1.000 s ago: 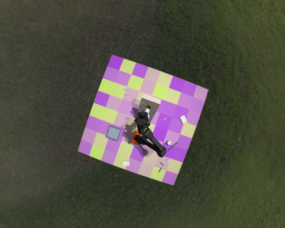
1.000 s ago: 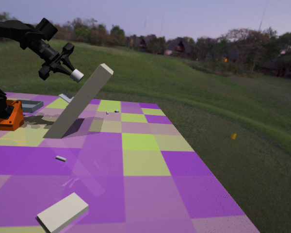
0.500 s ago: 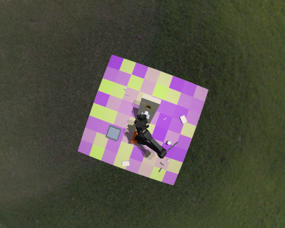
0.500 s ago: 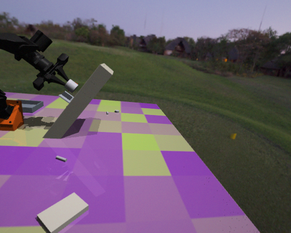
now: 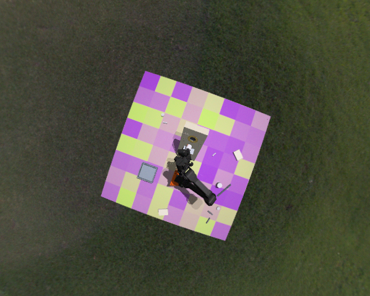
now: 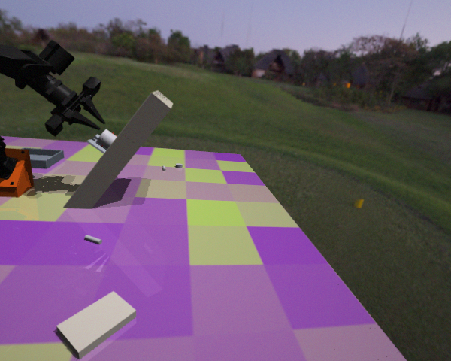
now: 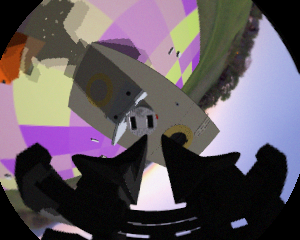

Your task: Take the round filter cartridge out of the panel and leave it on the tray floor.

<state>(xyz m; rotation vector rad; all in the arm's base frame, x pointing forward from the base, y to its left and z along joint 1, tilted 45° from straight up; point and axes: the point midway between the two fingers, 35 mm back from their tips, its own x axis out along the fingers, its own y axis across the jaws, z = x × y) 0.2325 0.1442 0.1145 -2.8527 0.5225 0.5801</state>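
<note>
The white cartridge [image 5: 189, 146] [image 6: 108, 138] [image 7: 142, 121] is out of its opening and sits low on the sloping panel [image 5: 200, 140] [image 6: 120, 155] [image 7: 190, 112], against a light bracket-like piece [image 5: 191, 150] [image 6: 96, 145] [image 7: 120, 132]. Its face with two dark slots points toward the wrist camera. The yellow ring [image 7: 189, 132] higher up surrounds a dark, empty opening. My gripper [image 6: 102, 125] [image 7: 154, 135] is slightly open and empty, its tips just off the cartridge; whether they touch it is unclear. The grey-blue tray [image 5: 147, 172] [image 6: 50, 161] is empty.
The orange arm base [image 5: 173, 179] [image 6: 19, 171] stands between tray and panel. A cream block [image 5: 238, 155] [image 6: 95, 324] and a small cylinder [image 5: 214, 154] [image 6: 92, 239] lie beyond the panel. Another cream block [image 5: 163, 211] lies near the table edge.
</note>
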